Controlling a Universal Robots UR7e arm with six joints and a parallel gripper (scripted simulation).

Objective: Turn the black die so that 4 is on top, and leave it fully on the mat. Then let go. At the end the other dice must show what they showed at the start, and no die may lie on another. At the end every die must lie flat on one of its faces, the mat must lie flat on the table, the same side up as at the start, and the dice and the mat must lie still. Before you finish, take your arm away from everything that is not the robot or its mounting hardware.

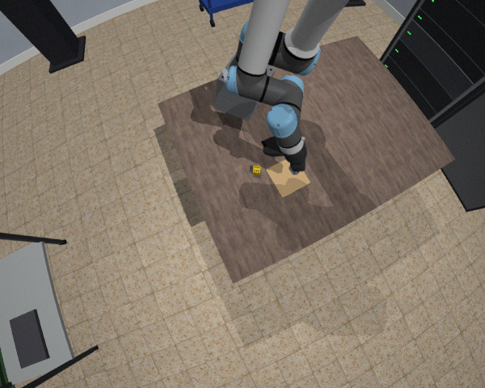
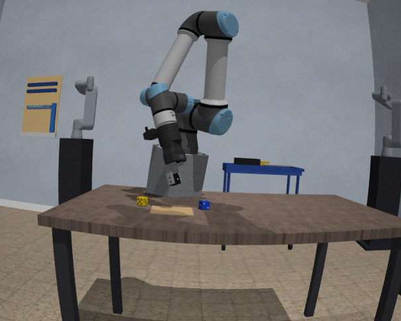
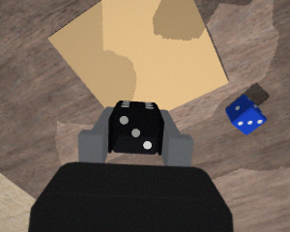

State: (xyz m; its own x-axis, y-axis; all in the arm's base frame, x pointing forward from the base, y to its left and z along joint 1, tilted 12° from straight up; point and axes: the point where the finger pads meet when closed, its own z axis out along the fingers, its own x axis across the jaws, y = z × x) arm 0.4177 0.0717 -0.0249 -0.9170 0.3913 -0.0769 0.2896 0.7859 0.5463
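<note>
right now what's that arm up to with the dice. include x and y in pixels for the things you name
The robot arm has the black die (image 2: 176,178) (image 3: 135,128) pinched in its claw (image 2: 173,178) (image 3: 135,122), held tilted above the table near the tan mat (image 1: 285,183) (image 2: 171,210) (image 3: 159,63). It is there to be set on the mat with 4 up, which is not done. The yellow die (image 1: 256,170) (image 2: 142,200) and blue die (image 2: 204,204) (image 3: 246,115) sit on the table, off the mat.
</note>
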